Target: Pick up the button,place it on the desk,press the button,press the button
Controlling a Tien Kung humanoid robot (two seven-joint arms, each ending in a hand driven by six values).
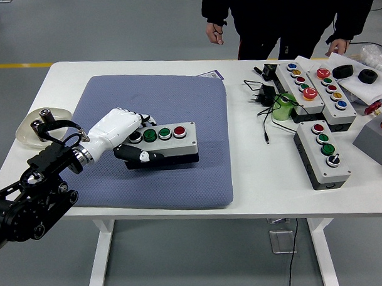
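Observation:
A grey button box (167,142) with a black base is held just above the blue-grey pad (177,99). Its top carries a black, two green and a red button in a row. My left hand (129,137), white with black fingertips, is shut on the box's left end, fingers over the top and thumb along the near side. The black left arm (35,186) comes in from the lower left. The right arm does not show.
Three more button boxes (323,152) lie at the right with cables and an adapter (265,96). A shallow bowl (33,123) sits at the left edge. A person in black stands at the far side, hands (213,32) hanging.

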